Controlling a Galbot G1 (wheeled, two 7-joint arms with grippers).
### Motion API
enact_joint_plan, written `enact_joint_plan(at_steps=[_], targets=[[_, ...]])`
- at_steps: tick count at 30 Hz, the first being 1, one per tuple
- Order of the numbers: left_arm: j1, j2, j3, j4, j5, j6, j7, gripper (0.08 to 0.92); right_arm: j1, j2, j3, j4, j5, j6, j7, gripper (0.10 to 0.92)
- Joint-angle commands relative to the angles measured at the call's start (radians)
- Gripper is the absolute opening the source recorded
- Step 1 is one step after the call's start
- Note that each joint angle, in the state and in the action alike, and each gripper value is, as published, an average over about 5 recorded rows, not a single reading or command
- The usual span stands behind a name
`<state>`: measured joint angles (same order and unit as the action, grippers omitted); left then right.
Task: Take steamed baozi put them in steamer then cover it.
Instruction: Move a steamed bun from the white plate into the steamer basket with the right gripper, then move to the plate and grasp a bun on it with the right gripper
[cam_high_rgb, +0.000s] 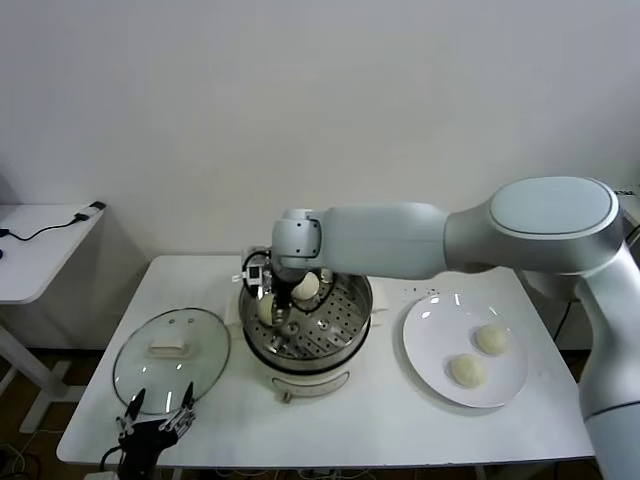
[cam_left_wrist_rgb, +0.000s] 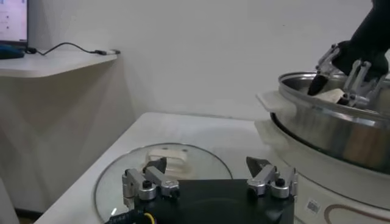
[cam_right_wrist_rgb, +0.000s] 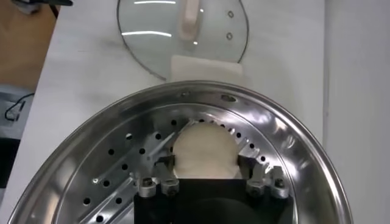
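Note:
The steamer (cam_high_rgb: 330, 335) stands mid-table with two baozi (cam_high_rgb: 306, 287) on its perforated tray. My right gripper (cam_high_rgb: 277, 308) reaches down inside the steamer and is open around one of these baozi (cam_right_wrist_rgb: 204, 149), which rests on the tray near the rim (cam_right_wrist_rgb: 286, 131). Two more baozi (cam_high_rgb: 491, 338) (cam_high_rgb: 466, 370) lie on the white plate (cam_high_rgb: 430, 330). The glass cover (cam_high_rgb: 172, 352) lies flat on the table left of the steamer. My left gripper (cam_high_rgb: 160, 405) is open and empty by the cover's near edge; its wrist view shows the cover's handle (cam_left_wrist_rgb: 167, 157) ahead.
A white side table (cam_high_rgb: 40, 240) with a cable stands at the far left. The table's front edge runs just below my left gripper. The steamer's white base and side handle (cam_left_wrist_rgb: 271, 100) rise to the right of the cover.

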<state>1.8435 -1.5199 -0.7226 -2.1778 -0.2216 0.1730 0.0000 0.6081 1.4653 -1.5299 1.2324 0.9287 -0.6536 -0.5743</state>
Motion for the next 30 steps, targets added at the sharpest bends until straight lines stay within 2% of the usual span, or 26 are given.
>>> enact_joint_plan(at_steps=[1,7,12,16,22,30], targets=[[0.000,0.001,0.000,0.001,0.000,0.000,0.000,0.823,0.042,-0.020,0.000,0.013,-0.009,0.013,-0.019,0.814],[0.000,0.002,0.001,-0.007,0.001,0.004,0.002,0.823,0.263,-0.192,-0.072,0.107,-0.012,0.176,-0.204,0.822],[-0.002,0.001,0.000,-0.017,0.003,0.010,0.003,0.823,0.439,-0.482,-0.211,0.272,-0.062,0.314,-0.378,0.823],[-0.005,0.002,-0.004,-0.021,0.002,0.016,0.004,0.823,0.511,-0.679,-0.358,0.371,-0.190,0.374,-0.424,0.823],[-0.011,0.000,-0.004,-0.027,0.003,0.024,0.005,0.823,0.377,-0.866,-0.423,0.367,-0.407,0.421,-0.416,0.823],[-0.003,-0.008,0.000,-0.036,0.015,0.025,0.008,0.823,0.034,-0.940,-0.216,0.290,-0.561,0.406,-0.402,0.823]])
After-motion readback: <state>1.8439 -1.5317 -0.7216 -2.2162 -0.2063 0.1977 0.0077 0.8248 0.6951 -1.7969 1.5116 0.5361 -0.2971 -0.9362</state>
